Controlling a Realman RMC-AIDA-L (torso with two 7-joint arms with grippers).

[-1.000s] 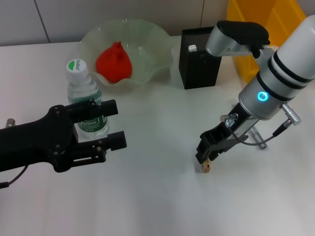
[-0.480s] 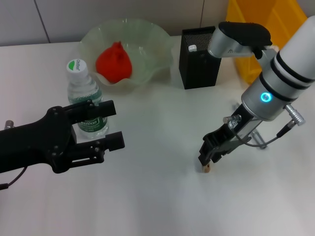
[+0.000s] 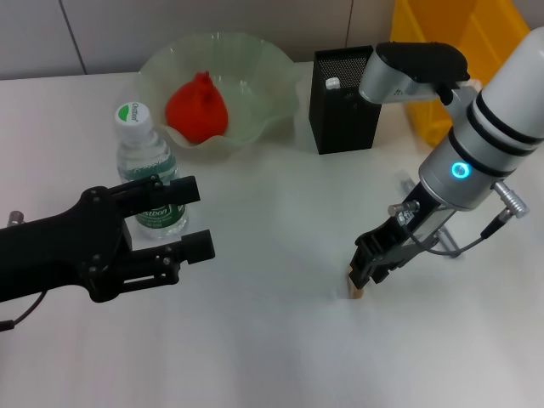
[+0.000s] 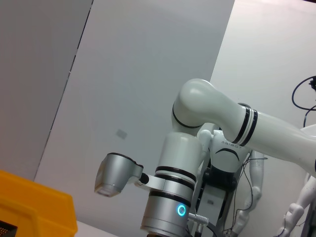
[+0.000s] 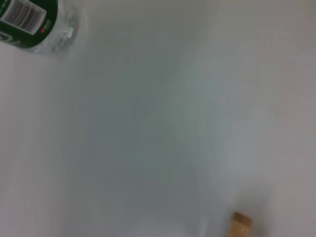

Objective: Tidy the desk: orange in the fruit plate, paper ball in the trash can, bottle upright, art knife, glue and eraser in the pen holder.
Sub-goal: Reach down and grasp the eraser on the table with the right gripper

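Two hands were over the white desk (image 3: 272,340). We saw the right hand (image 3: 365,274) low at the desk, its fingers closed on the small tan eraser (image 3: 354,290), which seemed to touch the surface. Our left hand (image 3: 191,218) had its fingers apart and held nothing, near the upright bottle (image 3: 146,174). The orange (image 3: 196,108) lay in the fruit plate (image 3: 272,64), beside the black pen holder (image 3: 340,119). The trash can (image 3: 442,34) stood behind our right arm.
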